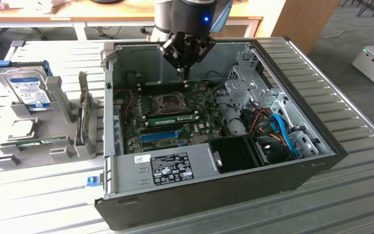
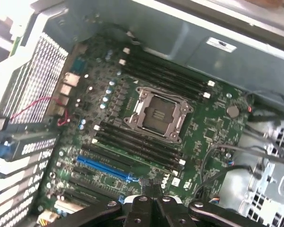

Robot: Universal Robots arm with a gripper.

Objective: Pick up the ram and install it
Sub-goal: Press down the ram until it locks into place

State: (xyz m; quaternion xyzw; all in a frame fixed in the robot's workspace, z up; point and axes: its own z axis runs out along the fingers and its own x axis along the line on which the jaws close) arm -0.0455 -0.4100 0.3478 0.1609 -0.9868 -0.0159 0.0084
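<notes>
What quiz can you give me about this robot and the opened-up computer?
1. True or false: the gripper hangs above the motherboard inside the open computer case.
2. Pick one: what colour is the long bright slot strip on the motherboard? A red, B blue, C yellow.
3. Fill the gap: the hard drive with the blue label stands outside the case, on the exterior view's ____.

Key: 1 true; 2 B; 3 left.
</notes>
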